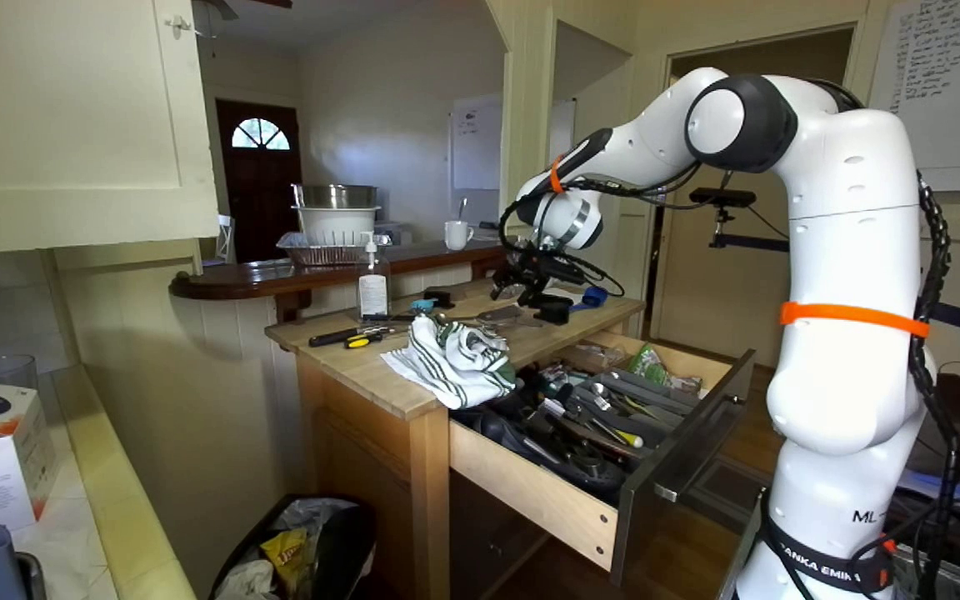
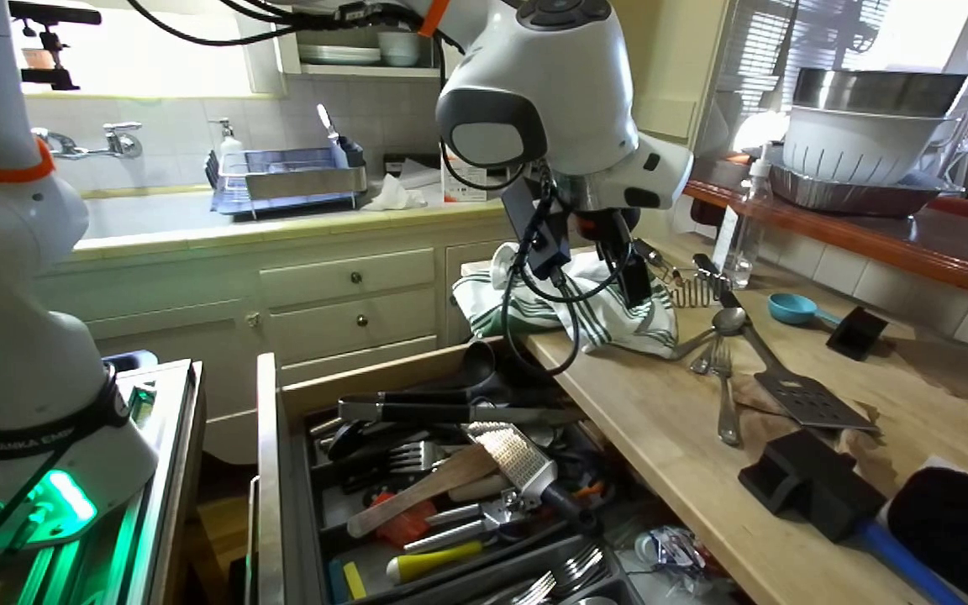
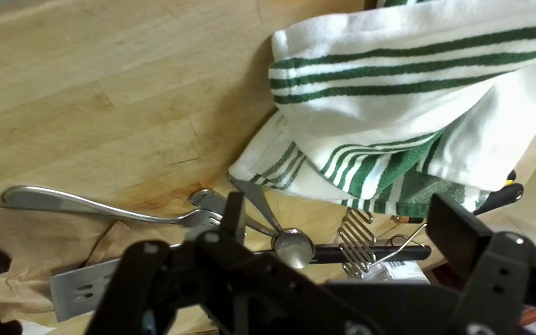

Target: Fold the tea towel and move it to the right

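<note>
A white tea towel with green stripes lies crumpled in loose folds on the wooden worktop. It shows in both exterior views point(image 1: 451, 362) point(image 2: 610, 315), at the worktop end by the open drawer, and in the wrist view point(image 3: 389, 111) at the upper right. My gripper point(image 3: 341, 214) is open, with nothing between its fingers. In the wrist view its fingertips stand just below the towel's lower edge, over utensils. It also shows in both exterior views point(image 1: 527, 302) point(image 2: 593, 273), above the worktop. In an exterior view, the gripper and cables hide part of the towel.
A drawer point(image 1: 530, 492) full of utensils stands open below the worktop. A spatula point(image 2: 812, 399), a fork point(image 2: 728, 395), spoons and a wire masher point(image 3: 357, 242) lie near the towel. A clear pump bottle point(image 1: 373, 283) stands by the raised ledge point(image 1: 280, 279).
</note>
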`<state>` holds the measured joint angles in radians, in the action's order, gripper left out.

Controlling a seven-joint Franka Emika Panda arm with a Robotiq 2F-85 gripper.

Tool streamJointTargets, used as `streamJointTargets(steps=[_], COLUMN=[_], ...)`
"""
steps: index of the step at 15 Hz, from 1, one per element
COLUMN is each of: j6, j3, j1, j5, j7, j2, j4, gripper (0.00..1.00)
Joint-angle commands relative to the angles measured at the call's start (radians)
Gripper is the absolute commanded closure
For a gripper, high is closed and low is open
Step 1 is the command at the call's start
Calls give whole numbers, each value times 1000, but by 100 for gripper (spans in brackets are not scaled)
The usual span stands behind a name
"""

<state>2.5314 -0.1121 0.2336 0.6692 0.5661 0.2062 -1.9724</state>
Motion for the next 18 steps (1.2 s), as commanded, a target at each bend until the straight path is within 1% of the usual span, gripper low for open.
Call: streamJointTargets(steps=[1, 4, 6, 8, 10, 13, 15, 18], j6=[-6, 1, -1, -15, -2, -14, -17, -8], j3=[14, 10, 16, 43, 68, 118, 122, 122], j1=[14, 17, 29, 59, 81, 116, 114, 108], j5=[3, -11, 9, 81, 133, 270, 301, 313], j7=[-16, -33, -23, 28, 77, 192, 233, 260], j2=[13, 51, 81, 120, 161, 217, 253, 299], j4=[7, 23, 38, 65, 92, 141, 167, 202], gripper=[0, 0, 0, 0, 0, 0, 0, 0])
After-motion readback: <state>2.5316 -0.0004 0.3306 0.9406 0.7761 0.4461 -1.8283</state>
